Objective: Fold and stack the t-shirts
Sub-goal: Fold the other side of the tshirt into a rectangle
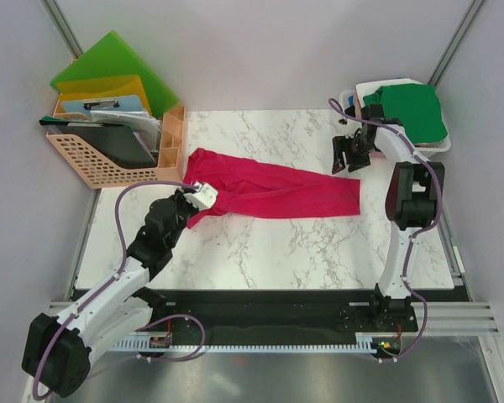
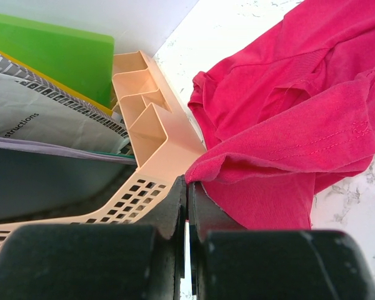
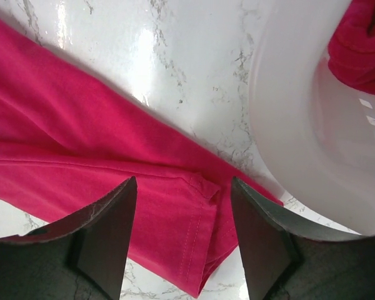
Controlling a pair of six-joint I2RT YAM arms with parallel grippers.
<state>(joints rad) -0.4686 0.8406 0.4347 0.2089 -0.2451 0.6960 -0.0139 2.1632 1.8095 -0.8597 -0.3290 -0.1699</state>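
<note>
Crimson t-shirt runs left-to-right across the tabletop: left fingers clamp its left end, right fingers hang apart above the other.

One crimson t-shirt on table; one green t-shirt; one basket; one rack

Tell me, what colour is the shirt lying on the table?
The shirt is crimson-pink, seen best in the top external view.

Crimson-pink t-shirt; white grey-veined marble table; green t-shirt; peach organizer.
</note>
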